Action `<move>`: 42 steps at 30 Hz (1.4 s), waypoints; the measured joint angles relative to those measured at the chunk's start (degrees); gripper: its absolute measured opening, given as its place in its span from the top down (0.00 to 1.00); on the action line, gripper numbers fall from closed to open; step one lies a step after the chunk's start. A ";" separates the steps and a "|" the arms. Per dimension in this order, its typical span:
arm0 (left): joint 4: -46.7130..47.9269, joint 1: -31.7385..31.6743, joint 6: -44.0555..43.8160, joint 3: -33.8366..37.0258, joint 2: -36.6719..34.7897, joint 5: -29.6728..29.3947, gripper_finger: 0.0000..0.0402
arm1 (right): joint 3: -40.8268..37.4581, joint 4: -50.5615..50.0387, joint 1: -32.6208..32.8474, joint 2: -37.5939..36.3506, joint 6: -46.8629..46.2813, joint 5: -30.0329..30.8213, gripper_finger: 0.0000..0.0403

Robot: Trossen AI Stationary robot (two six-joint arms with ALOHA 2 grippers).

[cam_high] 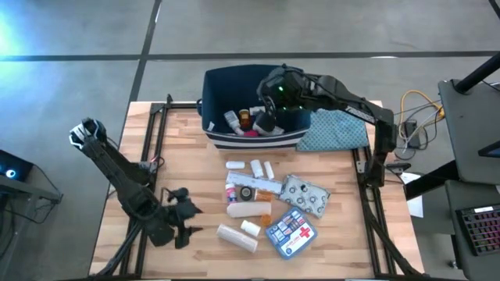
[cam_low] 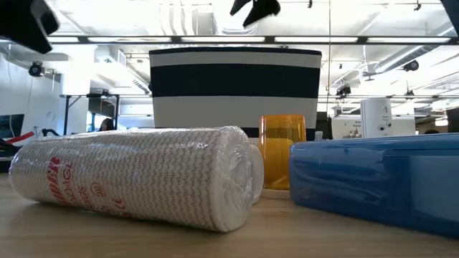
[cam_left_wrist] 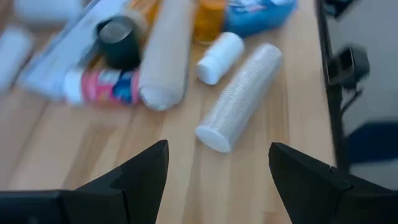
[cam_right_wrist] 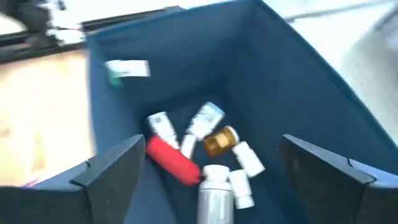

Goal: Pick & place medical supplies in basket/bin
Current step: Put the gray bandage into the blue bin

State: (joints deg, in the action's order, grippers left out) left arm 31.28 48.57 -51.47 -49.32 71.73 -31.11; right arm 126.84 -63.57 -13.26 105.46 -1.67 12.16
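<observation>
The navy-blue bin (cam_high: 215, 94) stands at the table's far middle. Inside it lie a red tool (cam_right_wrist: 174, 160), an orange vial (cam_right_wrist: 221, 140) and several white bottles (cam_right_wrist: 214, 193). My right gripper (cam_right_wrist: 212, 142) hangs open and empty above the bin's inside, as the high view (cam_high: 269, 119) also shows. My left gripper (cam_left_wrist: 217, 149) is open and empty well above the table's near left (cam_high: 187, 215). Ahead of it lie a white bandage roll (cam_left_wrist: 239, 96) and a white bottle (cam_left_wrist: 219, 57). A blue first-aid pouch (cam_high: 291, 230) and a silver blister pack (cam_high: 305, 195) lie on the table.
A blue-grey patterned cloth (cam_high: 334, 129) lies right of the bin. More bottles and a beige roll (cam_high: 250, 209) lie scattered in the table's middle. In the low view a bandage roll (cam_low: 136, 179), an orange vial (cam_low: 281, 150) and the blue pouch (cam_low: 376, 179) stand before the bin (cam_low: 235, 86).
</observation>
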 joint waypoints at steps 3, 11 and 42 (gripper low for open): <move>-2.28 -1.01 10.14 -0.03 3.30 0.02 0.36 | 0.74 -3.72 2.27 -1.44 0.25 0.07 0.10; -10.17 -8.34 24.95 -0.15 12.74 10.64 0.36 | 0.42 -19.30 6.56 -3.56 -8.03 3.58 0.10; -16.47 -14.18 29.71 -9.97 29.36 21.66 0.24 | -0.32 -21.55 10.05 -5.54 -4.91 7.80 0.10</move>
State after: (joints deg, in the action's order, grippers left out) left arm 14.81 34.39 -21.76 -59.29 101.08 -9.45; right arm 126.52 -85.12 -3.21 99.92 -6.58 19.97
